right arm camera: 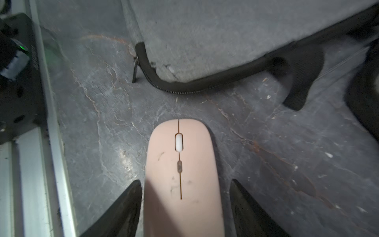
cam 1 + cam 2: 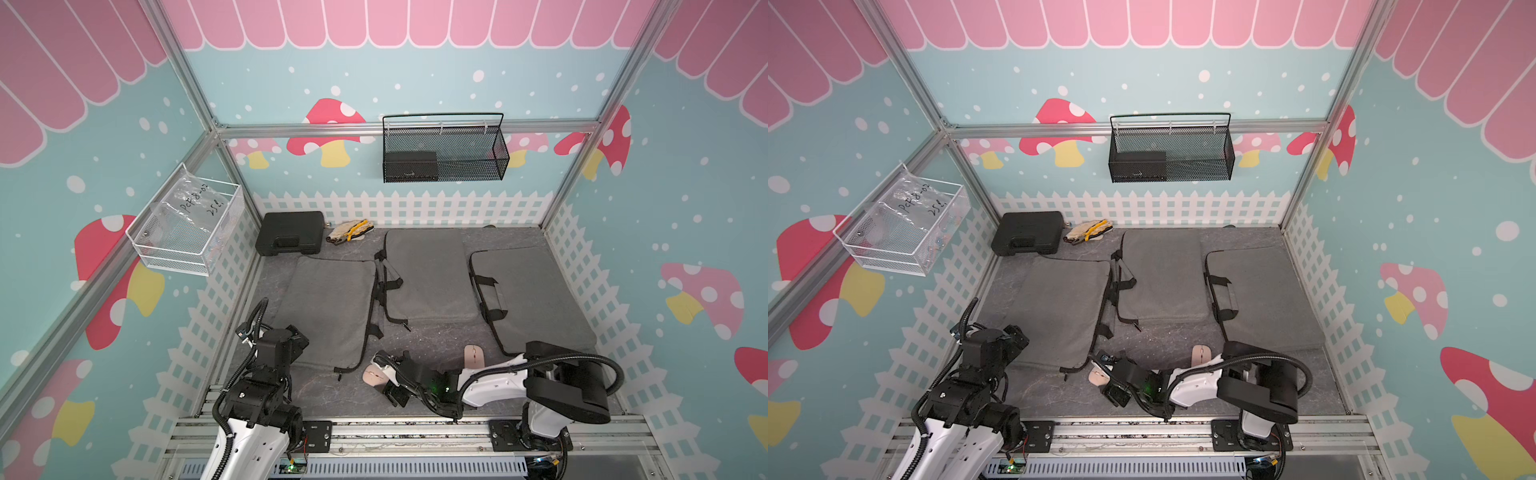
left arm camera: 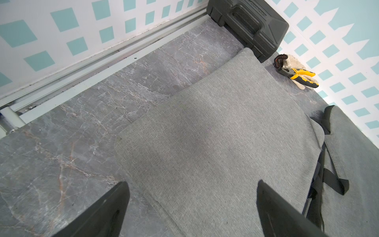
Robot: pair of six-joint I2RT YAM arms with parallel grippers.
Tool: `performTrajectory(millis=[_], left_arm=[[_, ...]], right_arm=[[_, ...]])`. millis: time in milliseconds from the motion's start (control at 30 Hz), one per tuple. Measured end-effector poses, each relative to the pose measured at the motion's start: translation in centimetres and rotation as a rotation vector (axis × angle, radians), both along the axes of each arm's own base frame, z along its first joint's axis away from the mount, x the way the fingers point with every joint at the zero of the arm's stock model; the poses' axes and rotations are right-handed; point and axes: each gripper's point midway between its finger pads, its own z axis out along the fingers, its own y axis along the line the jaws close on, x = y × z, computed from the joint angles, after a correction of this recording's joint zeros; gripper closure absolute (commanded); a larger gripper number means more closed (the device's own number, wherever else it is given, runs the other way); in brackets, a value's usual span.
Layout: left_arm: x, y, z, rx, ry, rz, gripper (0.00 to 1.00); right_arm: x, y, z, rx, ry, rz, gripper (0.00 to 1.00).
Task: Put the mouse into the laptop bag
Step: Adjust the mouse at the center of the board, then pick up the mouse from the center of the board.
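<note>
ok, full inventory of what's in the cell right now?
laptop bags: 3, grey, flat side by side on the table
mice: 2, pink; one near the front, one further back, beside a bag
case: 1, black, back corner on the left arm's side
glove: 1, off-white, beside the case
pliers: 1, yellow-black, on the glove
black mesh basket: 1, back wall, holds a black box
white mesh basket: 1, side wall, holds a clear plastic bag
left gripper: open, empty, above a bag
right gripper: jaws astride the front mouse, contact unclear
</note>
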Motion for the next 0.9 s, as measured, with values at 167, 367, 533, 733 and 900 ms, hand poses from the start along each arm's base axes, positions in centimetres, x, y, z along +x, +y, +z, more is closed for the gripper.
performTrajectory(millis=[167,367,533,733,900], left_arm=[[0.1,-0.2,-0.1,-0.005,0.006,-0.008,0.00],[1.4,-2.7,-0.4,-0.098,-0.009,-0.119,0.00],[2.7,-6.0,-0.7,-0.206,0.000,-0.255,0.00],[2.9,-8.3,-0.3,-0.243,-0.008,-0.353,0.00],[3.0,-8.4,-0.3,-0.243,-0.009,-0.357,0.00]], right_arm=[[2.3,-2.8,5.3,0.165,-0.033,-0.107,0.38],[4.1,-6.3,6.2,0.227,-0.030,-0.210,0.39],[3.8,-6.3,5.9,0.229,-0.005,-0.176,0.19],[1.3,-4.1,2.7,0.140,0.084,-0.032,0.09],[0.3,-2.6,-0.7,0.035,0.138,0.013,0.08]])
